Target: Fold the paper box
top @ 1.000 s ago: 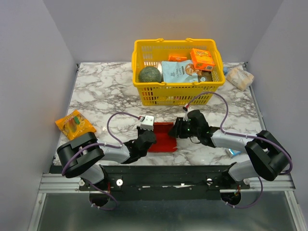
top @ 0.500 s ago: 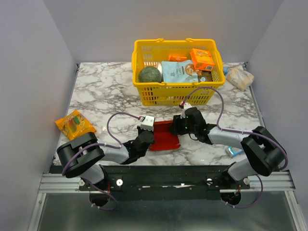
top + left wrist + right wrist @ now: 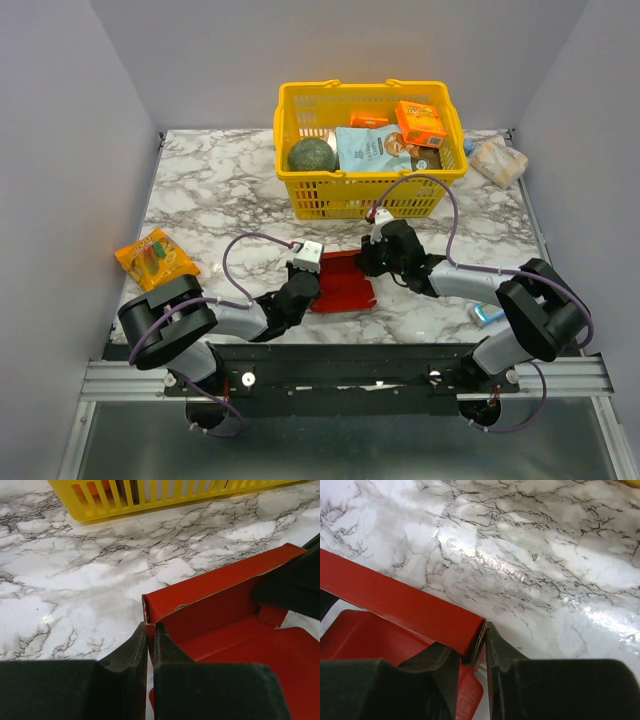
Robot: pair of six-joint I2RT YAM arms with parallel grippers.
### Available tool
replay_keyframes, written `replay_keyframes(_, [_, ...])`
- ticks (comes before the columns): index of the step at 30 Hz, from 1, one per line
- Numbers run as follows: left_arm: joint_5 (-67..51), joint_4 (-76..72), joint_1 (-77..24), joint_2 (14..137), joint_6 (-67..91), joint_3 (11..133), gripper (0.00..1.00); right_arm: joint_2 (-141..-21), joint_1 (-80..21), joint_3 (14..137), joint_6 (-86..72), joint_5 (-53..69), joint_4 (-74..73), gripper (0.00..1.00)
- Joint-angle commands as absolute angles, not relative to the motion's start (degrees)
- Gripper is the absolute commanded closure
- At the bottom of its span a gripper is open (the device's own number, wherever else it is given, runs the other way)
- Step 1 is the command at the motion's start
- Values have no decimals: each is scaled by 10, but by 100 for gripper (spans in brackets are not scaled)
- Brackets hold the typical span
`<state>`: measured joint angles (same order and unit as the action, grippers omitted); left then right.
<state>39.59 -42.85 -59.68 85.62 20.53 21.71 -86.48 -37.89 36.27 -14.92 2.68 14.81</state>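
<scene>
The red paper box (image 3: 342, 285) lies partly folded on the marble table between both arms. My left gripper (image 3: 304, 291) is shut on the box's left wall. In the left wrist view that thin wall (image 3: 148, 611) stands pinched between the jaws of the left gripper (image 3: 150, 630), and the raised back wall (image 3: 220, 597) runs off to the right. My right gripper (image 3: 368, 260) sits at the back right corner. In the right wrist view the doubled end of the back wall (image 3: 420, 611) is between the jaws of the right gripper (image 3: 470, 635), both fingers against it.
A yellow basket (image 3: 300, 195) full of groceries stands just behind the box, its wall (image 3: 100, 500) close in the left wrist view. An orange snack packet (image 3: 155, 257) lies at the left. A wrapped packet (image 3: 498, 160) lies at the back right, a small blue item (image 3: 487, 313) by the right arm.
My right gripper has shifted back to the box's back right corner and narrowed its jaws onto the wall end. The box has turned slightly. The left grip is unchanged.
</scene>
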Motion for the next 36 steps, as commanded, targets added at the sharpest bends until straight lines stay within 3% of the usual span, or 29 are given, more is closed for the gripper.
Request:
replay_keyframes(1, [377,-430,-603,850,199,219,100,-862,-375,365,-149,-27,159,89])
replay_keyframes(2, [381,-426,-603,848,199,221,100,-862,-375,366,-155,-36,152,96])
replay_keyframes(5, [385,-420,-603,846,200,221,100,-866,-375,374,-169,-74,120,99])
replay_keyframes(16, [389,-406,-612,861,192,238,100,-859,-385,392,-235,-171,72,99])
replay_keyframes(19, [388,-387,-612,871,198,249,100,-856,-386,398,-247,-144,69,89])
replay_keyframes(20, [388,-377,-610,874,201,254,100,-850,-386,397,-249,-135,66,74])
replay_keyframes(21, [385,-359,-608,878,201,265,100,-845,-386,396,-250,-125,64,66])
replay_keyframes(26, [359,-343,-592,886,207,275,100,-774,-386,362,-245,-49,56,40])
replay_keyframes(31, [338,-336,-578,877,213,272,100,-683,-386,319,-246,-13,25,27])
replay_keyframes(36, [323,-345,-569,867,214,265,100,-609,-386,288,-246,-9,-23,25])
